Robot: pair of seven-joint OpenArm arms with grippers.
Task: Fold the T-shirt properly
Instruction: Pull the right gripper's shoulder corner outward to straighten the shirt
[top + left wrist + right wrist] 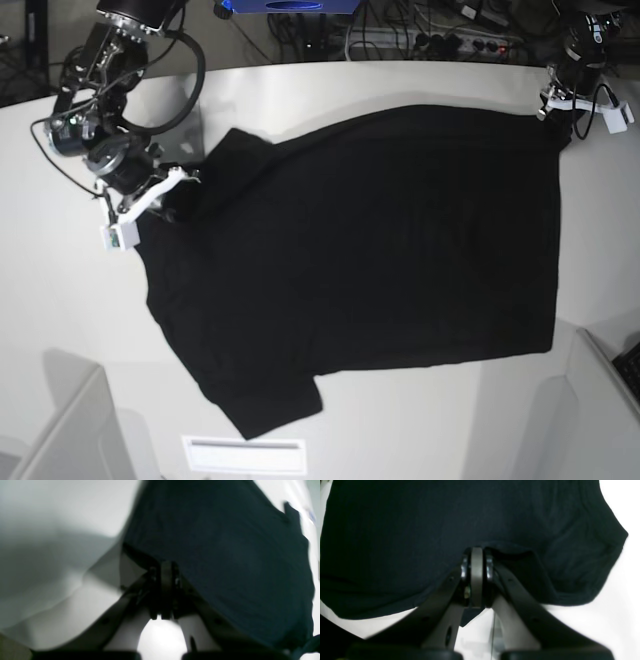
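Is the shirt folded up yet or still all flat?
Flat, not folded. The T-shirt lies spread over the table, one sleeve sticking out. The left gripper and right gripper pinch its edges.

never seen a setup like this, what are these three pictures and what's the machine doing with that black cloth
This is a two-armed robot at a white table. The base view looks down on everything; the other two come from cameras on each wrist, looking along the fingers. A black T-shirt lies spread out, plain side up. The right gripper, on the left of the base view, is shut on cloth near the sleeve and shoulder. The left gripper, at the far right corner, is shut on the shirt's edge there. Both arms hold the shirt.
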